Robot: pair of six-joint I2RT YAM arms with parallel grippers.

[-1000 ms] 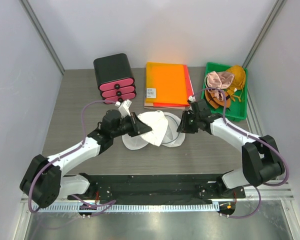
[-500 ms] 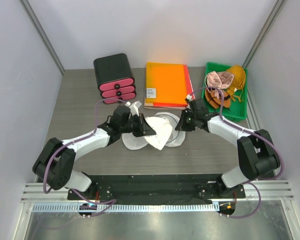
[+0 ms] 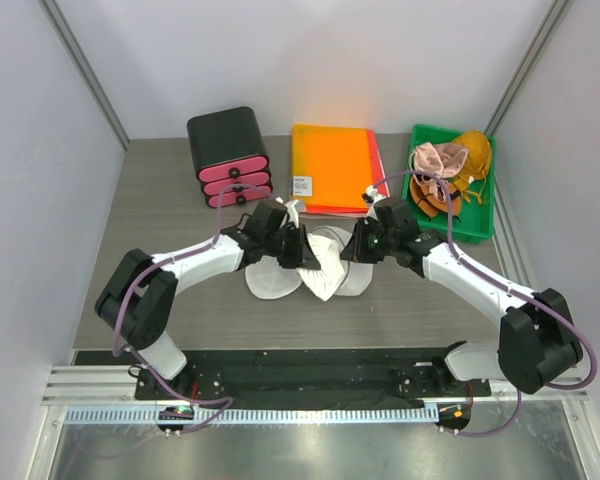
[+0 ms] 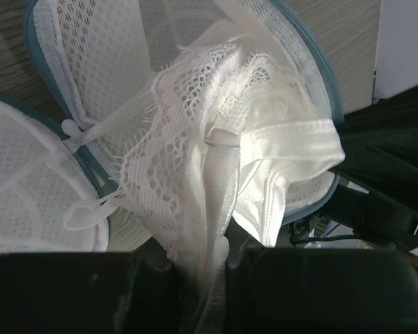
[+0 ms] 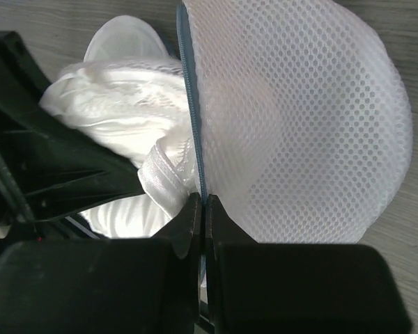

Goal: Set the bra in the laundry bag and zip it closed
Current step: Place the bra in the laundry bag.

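Reaches in from the near edge of the table point(image 3: 160, 200) with both arms, meeting over the laundry bag point(image 3: 270, 285) at mid-table. Lies open there as two domed mesh halves, one flat on the left, the other tipped up on the right.

Pinches the bra point(image 4: 216, 167) with the left claw point(image 4: 202, 278), black pads squeezed almost together on a bunched band of lace and satin. Looks meant to carry the cups over the right half and lower them inside. Drapes across that half's mesh for now, partly spilling past the rim, not yet tucked in.

Clamps the right claw point(image 5: 200, 212) tight on the dark zipper rim of the raised half, with nothing but the edge tape between the pressed tips. Probably done to steady the shell and hold it open against the drag of the fabric. Brushes white bra cloth just beside that grip.

Farther back, well apart from the bag: a black box point(image 3: 228, 140) with pink drawers, orange folders point(image 3: 332, 165), and a green tray point(image 3: 477, 232) of crumpled garments point(image 3: 445, 165) at the far right.
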